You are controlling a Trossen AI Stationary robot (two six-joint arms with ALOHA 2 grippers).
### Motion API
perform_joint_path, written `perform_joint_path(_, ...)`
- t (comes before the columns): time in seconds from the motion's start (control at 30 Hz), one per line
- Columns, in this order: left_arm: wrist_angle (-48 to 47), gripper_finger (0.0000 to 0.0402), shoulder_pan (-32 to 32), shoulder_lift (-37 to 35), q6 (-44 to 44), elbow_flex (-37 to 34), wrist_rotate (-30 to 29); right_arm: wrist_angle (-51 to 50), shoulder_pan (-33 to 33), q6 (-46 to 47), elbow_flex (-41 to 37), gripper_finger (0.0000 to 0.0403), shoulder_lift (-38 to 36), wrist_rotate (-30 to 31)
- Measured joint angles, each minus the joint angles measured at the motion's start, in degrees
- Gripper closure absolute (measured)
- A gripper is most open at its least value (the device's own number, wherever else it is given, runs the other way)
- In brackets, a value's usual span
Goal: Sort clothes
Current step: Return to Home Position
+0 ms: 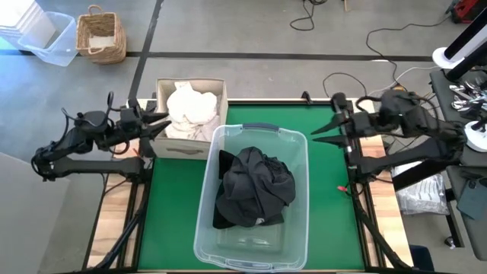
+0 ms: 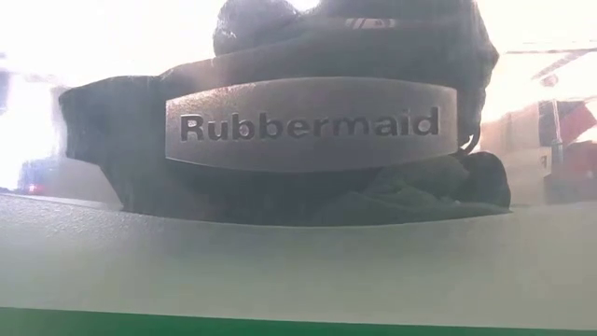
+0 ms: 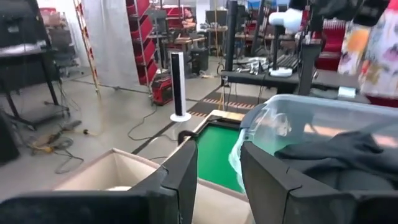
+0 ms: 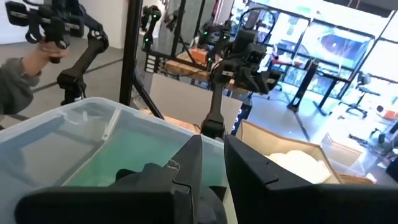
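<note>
In the middle of the table (image 1: pixel 327 221), the dark clothes (image 1: pixel 255 186) lie heaped inside the clear tub (image 1: pixel 202 228), black and charcoal folds filling its far half; the low view shows them pressed against the tub's labelled wall. The white clothes (image 1: pixel 190 106) sit piled in the beige fabric box (image 1: pixel 176 148), which stands at the table corner beside the left gripper and touches the tub's far left corner. No garment shows on the green surface around the two containers, so the sorting looks finished: darks in one, whites in the other. What seems left is only for the arms to park. The left gripper (image 1: pixel 160 126) hovers just beside the box's outer wall, at the table's left edge, its jaws parted and holding nothing. The right gripper (image 1: pixel 321 131) hangs over the right edge, near the tub but apart from it, its jaws also parted and empty.
</note>
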Motion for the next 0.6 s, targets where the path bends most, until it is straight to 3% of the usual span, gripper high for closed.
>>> perform_joint_path(0.13, 3.77, 0.0298, 0.0, -3.16, -5.19, -6.0, 1.1, 1.34, 0.0, -0.17, -5.34, 0.0342, -5.96, 0.0)
perform_joint_path(0.37, 24.32, 0.0298, -0.02, -7.46, -5.06, -16.44, 7.51, 1.54, 0.0, -0.46, -12.88, 0.0342, -14.26, -0.03)
perform_joint_path(0.6, 25.95, 0.0298, 0.0, -8.67, -3.23, -16.87, 4.14, 3.31, 0.0, 1.42, -19.58, 0.0342, -23.74, -0.09)
